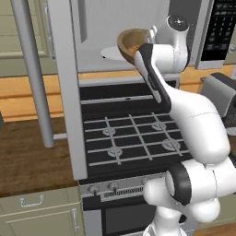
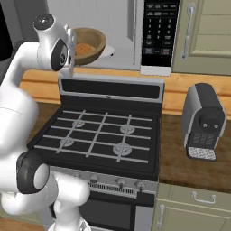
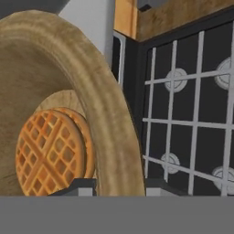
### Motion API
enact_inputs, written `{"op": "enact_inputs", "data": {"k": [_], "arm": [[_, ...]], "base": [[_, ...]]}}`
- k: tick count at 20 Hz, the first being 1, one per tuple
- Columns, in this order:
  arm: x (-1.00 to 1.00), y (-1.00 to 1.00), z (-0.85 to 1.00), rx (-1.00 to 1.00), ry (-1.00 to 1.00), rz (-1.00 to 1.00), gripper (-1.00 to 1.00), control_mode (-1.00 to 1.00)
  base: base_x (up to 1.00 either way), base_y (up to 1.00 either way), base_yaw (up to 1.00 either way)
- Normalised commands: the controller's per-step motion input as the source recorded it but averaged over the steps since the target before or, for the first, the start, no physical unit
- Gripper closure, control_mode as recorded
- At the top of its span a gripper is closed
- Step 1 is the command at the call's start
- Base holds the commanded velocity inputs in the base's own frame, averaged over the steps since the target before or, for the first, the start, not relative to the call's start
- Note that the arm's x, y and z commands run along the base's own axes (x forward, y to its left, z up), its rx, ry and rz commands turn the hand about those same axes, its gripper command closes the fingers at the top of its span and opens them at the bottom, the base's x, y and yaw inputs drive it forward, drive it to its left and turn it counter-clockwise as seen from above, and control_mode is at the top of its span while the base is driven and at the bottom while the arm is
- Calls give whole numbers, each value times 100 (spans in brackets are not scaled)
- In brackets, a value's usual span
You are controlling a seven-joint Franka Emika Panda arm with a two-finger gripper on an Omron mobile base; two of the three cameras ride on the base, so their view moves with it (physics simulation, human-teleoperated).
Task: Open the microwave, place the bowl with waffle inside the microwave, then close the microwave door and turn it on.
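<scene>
Hand view: gripper (image 3: 119,185) pinches the bowl (image 3: 114,123) rim, waffle (image 3: 50,153) inside just beside it.

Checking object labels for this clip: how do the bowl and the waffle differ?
The bowl is tan, smooth-grained wood; the waffle is orange-brown with a grid pattern. The bowl is much wider and deep-walled; the waffle is a small flat disc lying inside it. The pincer grips the bowl's rim, not the waffle. Both are round.
</scene>
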Motion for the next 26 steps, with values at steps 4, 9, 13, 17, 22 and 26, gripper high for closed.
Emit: {"op": "enact_inputs", "data": {"k": [4,9,13,17,22,26], "arm": [[68,0,21,0,0,0,100,-100],[74,0,2,-2,1,0,100,-100],[80,0,1,-3,5,0,100,-100],[78,0,0,-2,7,0,100,-100],[66,8,-11,-1,4,0,100,-100],[62,11,-23,0,7,0,100,-100]], "base": [[0,0,0],[0,0,0],[0,0,0],[0,0,0],[0,0,0],[0,0,0]]}}
